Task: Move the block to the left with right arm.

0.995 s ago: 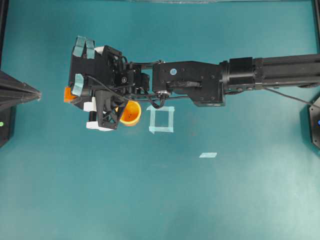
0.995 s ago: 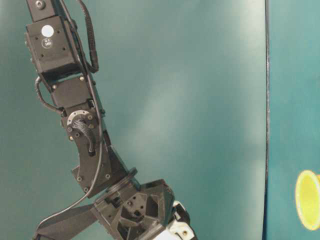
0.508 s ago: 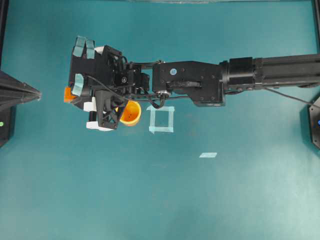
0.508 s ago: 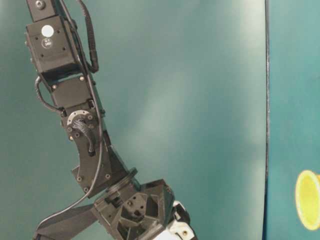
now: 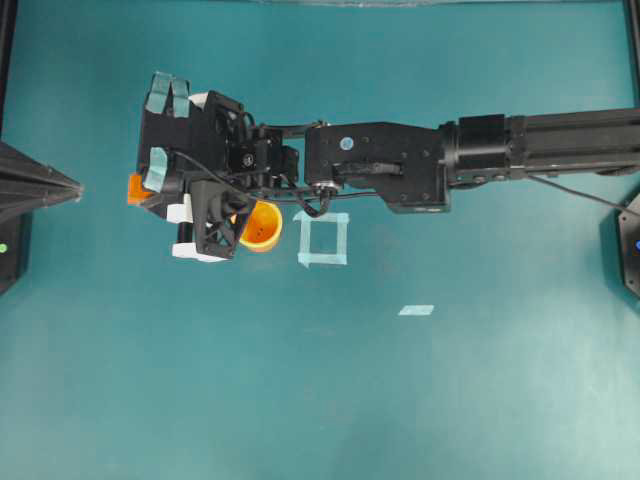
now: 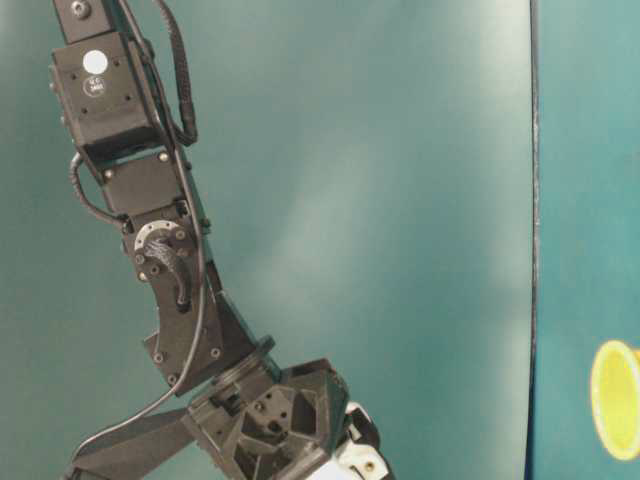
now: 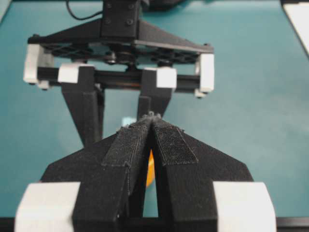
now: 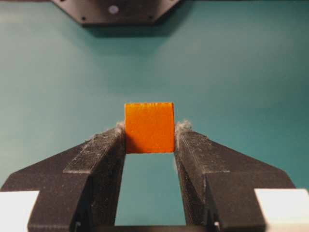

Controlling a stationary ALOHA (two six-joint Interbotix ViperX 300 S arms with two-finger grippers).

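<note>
The block [image 8: 149, 127], a small orange cube, sits between the fingertips of my right gripper [image 8: 149, 131], which is shut on it, both pads pressing its sides. From overhead only an orange corner of the block [image 5: 135, 188] shows at the left edge of the right gripper's black head. The right arm [image 5: 400, 165] reaches across from the right to the table's left part. My left gripper [image 7: 152, 118] is shut with its tips touching and nothing held. In the overhead view the left gripper [image 5: 68, 185] points at the block from the left edge, a short gap away.
A round orange cup [image 5: 262, 225] stands just right of the right gripper head, partly under it; it also shows as a yellow cup [image 6: 615, 400] at table level. A pale tape square [image 5: 322, 240] and a small tape strip [image 5: 416, 310] mark the teal table.
</note>
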